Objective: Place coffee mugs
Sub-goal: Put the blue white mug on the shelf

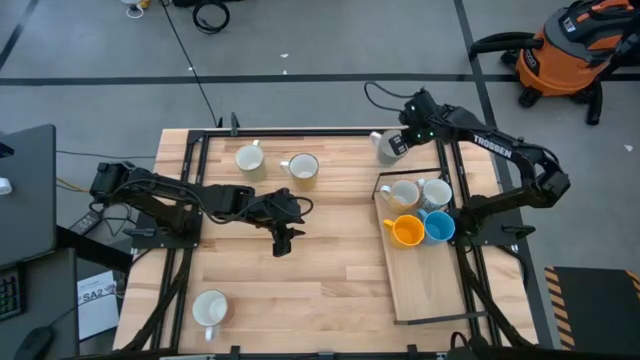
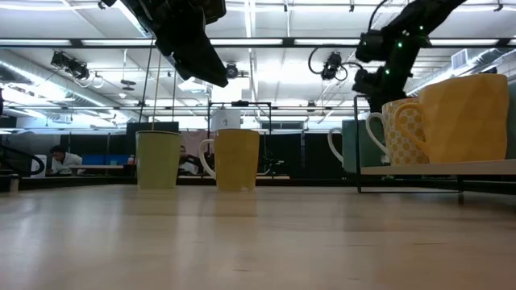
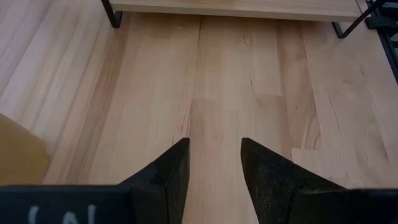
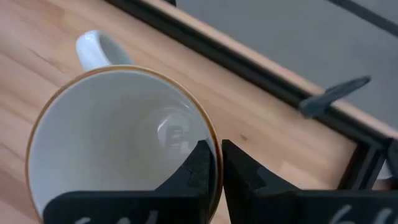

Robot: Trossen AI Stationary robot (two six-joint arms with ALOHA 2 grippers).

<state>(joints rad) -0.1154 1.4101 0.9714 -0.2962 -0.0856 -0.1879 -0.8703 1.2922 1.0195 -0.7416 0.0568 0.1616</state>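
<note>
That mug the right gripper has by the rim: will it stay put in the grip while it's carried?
The right gripper pinches only the mug wall at its rim, so it may swing or tilt. The glazed inside looks glossy, probably slippery. Being rigid ceramic, it would likely chip if dropped.

Mugs, eight: four on raised tray [image 1: 430, 290] — two white [image 1: 404, 194], one yellow [image 1: 407, 231], one blue [image 1: 440, 227]; three on table [image 1: 310, 270]; one held. Arms, two.

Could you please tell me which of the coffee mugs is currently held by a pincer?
The white ceramic mug at the table's far edge: the right pincer grips its rim; the others stand free.
</note>
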